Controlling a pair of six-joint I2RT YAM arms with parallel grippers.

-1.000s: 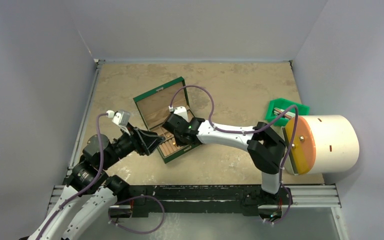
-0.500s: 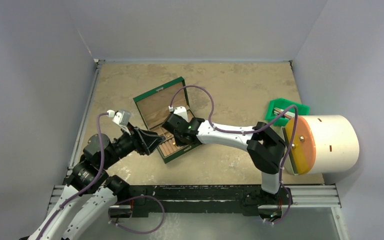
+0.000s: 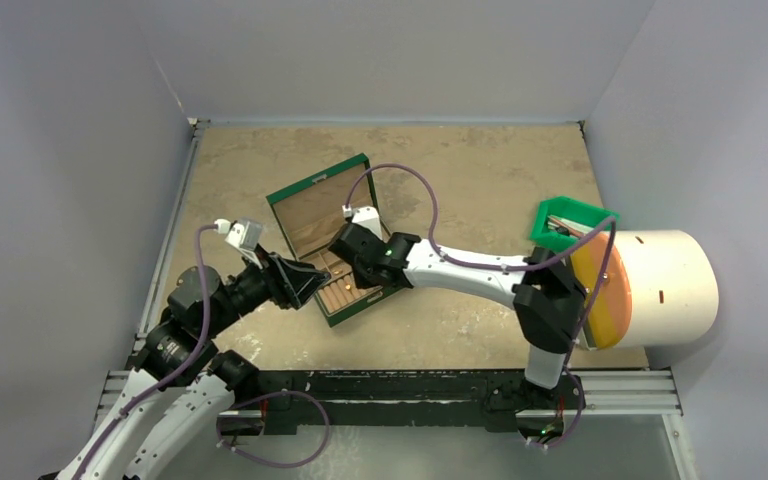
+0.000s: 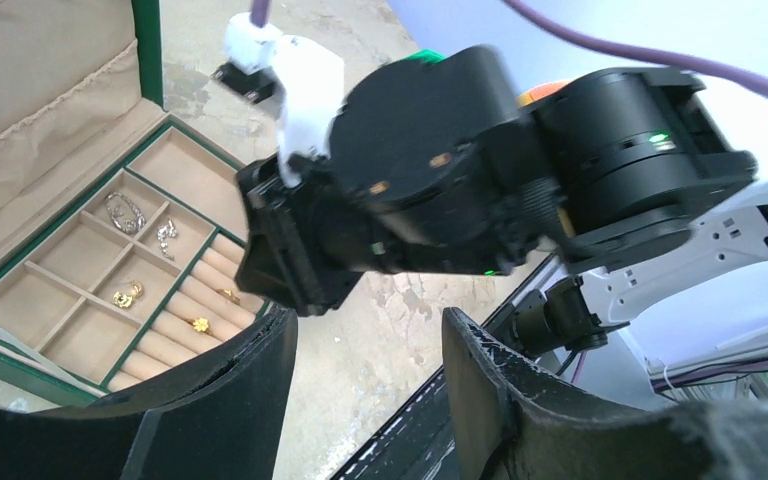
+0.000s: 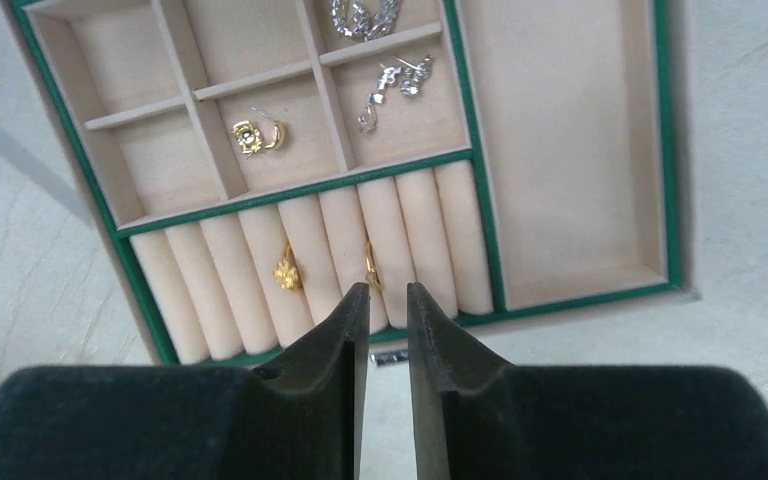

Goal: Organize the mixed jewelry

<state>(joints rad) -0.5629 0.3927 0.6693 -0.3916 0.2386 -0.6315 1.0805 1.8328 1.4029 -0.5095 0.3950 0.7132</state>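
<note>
The mixed jewelry lies in the open green box (image 5: 663, 150). Silver studs (image 5: 392, 88) and a silver chain (image 5: 365, 15) sit in the small compartments, a gold earring (image 5: 258, 137) in another. Two gold rings (image 5: 286, 270) (image 5: 371, 268) are tucked in the ring rolls. My right gripper (image 5: 387, 290) hovers over the rolls' near end, open by a narrow gap with nothing between its fingers; the second ring is just past its tips. My left gripper (image 4: 370, 320) stands open and holds nothing, beside the box's (image 3: 325, 205) near-left corner.
A green bin (image 3: 570, 220) and a big white cylinder with an orange face (image 3: 650, 288) stand at the right edge. A small metal clasp is on the box's front side.
My right gripper's jaws have parted a little from shut. The right arm's elbow has shifted slightly right. The left arm has not moved.
</note>
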